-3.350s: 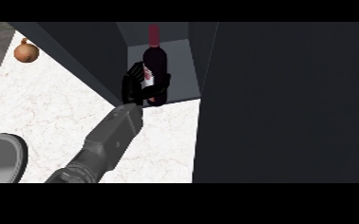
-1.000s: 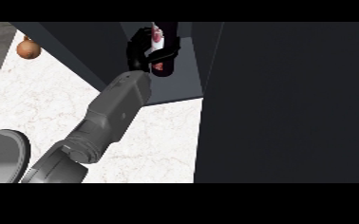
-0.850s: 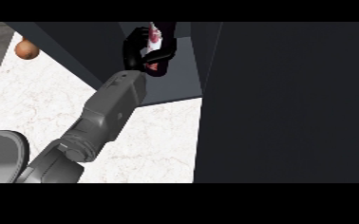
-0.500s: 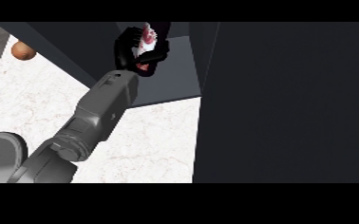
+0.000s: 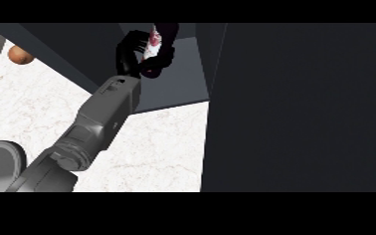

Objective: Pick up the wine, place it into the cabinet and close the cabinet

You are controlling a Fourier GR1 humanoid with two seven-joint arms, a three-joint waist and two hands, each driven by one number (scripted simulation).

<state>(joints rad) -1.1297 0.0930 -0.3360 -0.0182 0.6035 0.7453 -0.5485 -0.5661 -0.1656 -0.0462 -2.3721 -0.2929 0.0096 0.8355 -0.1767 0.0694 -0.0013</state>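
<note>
Basically, only one arm showed in the head view, coming up from the lower left corner and reaching into the cabinet [image 5: 176, 87]. By position it was the left arm. The left hand [image 5: 136, 55] was inside the cabinet opening, near the top of the view, with its fingers and thumb curled round the wine bottle [image 5: 155, 39]. The hand hid part of the bottle; just a pinkish-white patch and some dark red showed between the fingers. The bottle was held above the cabinet floor.

The cabinet door [image 5: 294, 109] stood open, a big dark panel filling the right half of the view. The white marble counter [image 5: 154, 149] lay below and left of the cabinet. A small brown round thing [image 5: 20, 54] sat on the counter at the far left edge, well apart from the hand. A grey curved object [image 5: 9, 162] showed at the lower left edge, beside the forearm. The right hand was out of view.
</note>
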